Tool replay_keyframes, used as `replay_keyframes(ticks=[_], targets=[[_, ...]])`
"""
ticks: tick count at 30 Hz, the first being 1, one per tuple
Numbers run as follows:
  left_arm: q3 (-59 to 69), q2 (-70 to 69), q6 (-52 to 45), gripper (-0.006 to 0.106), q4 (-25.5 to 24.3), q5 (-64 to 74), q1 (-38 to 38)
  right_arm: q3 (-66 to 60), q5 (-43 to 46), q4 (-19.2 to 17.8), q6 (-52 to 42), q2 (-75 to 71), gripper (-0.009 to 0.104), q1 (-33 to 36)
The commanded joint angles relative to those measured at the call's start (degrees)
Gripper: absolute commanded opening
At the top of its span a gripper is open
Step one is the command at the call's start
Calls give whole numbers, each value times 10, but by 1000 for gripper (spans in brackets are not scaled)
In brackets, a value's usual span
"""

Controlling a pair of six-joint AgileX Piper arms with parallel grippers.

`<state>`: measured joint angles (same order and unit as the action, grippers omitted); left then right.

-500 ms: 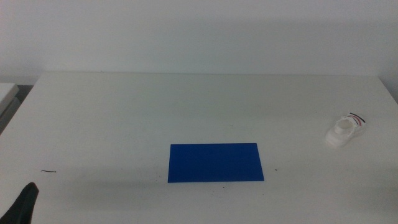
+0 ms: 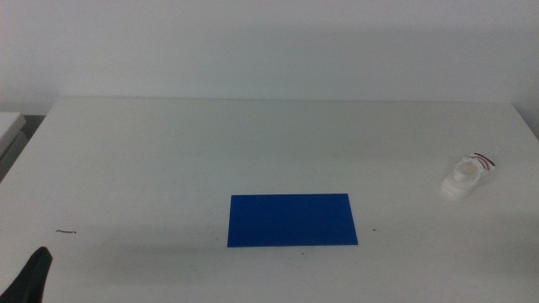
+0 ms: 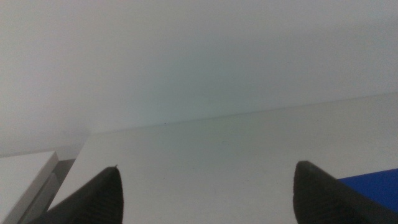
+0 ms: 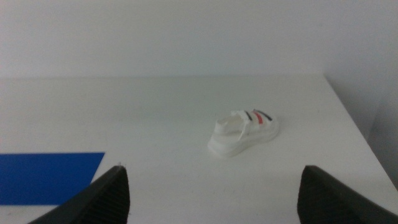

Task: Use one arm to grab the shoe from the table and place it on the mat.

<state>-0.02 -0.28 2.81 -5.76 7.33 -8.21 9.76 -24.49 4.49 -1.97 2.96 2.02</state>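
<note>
The small white shoe (image 2: 466, 176) with black and red straps stands on the white table (image 2: 253, 143) at the right side; it also shows in the right wrist view (image 4: 242, 133). The dark blue mat (image 2: 291, 220) lies flat at the table's front centre; its corner shows in the right wrist view (image 4: 46, 177) and in the left wrist view (image 3: 373, 186). My right gripper (image 4: 211, 193) is open and empty, well short of the shoe and out of the middle view. My left gripper (image 3: 208, 196) is open and empty; only its tip (image 2: 32, 276) shows at the bottom left corner.
A small dark thread (image 2: 66, 231) lies on the table at the front left. A white surface (image 2: 8, 126) borders the table's far left. The table's right edge (image 4: 357, 130) runs close beyond the shoe.
</note>
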Motion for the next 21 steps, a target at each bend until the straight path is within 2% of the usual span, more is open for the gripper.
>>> replay_keyframes(ticks=[1,7,10,13,17,19,21], targets=[[0,3,1,94,2,-7,-4,53,-43,2,0,46,92,-3],[0,3,1,94,2,-7,-4,238,-212,11,5,257,92,-3],[0,3,1,94,2,-7,-4,328,-269,14,63,389,92,-3],[0,3,1,94,2,-7,-4,408,-298,-45,202,517,92,-3],[0,3,1,94,2,-7,-4,502,-303,-153,427,672,92,-3],[0,3,1,94,2,-7,-4,537,-278,-166,487,730,92,-1],[0,3,1,94,2,-7,-4,571,-277,-140,520,789,92,-3]])
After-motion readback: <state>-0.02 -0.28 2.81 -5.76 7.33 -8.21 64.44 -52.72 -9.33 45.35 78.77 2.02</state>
